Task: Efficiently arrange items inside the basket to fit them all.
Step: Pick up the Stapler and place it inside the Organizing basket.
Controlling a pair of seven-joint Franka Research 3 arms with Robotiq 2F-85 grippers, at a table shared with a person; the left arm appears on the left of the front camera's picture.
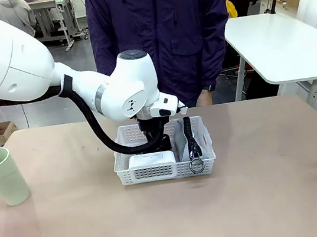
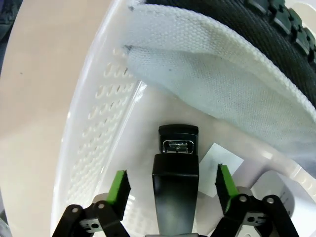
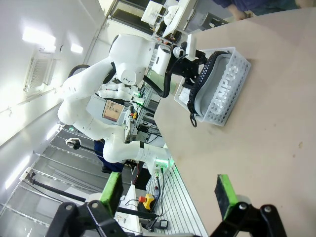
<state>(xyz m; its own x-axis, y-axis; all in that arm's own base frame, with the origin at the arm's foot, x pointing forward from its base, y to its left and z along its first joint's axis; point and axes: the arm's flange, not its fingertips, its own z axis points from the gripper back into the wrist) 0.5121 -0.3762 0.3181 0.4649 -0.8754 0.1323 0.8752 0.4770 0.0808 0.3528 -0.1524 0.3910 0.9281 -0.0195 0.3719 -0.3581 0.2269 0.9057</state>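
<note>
Jaws of the left gripper (image 2: 172,182) stood wide open inside the basket (image 2: 94,128), one on each side of the stapler (image 2: 176,163), holding nothing. Right gripper (image 3: 170,190) was open and empty too. Pulling up crooked could bump the stapler out of place.

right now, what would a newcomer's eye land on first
The left arm's end effector reaches into the white basket, jaws open either side of the black stapler on its floor. Beside it the grey pouch stands on edge, and the pale green cup sits outside at the table's left edge.
</note>
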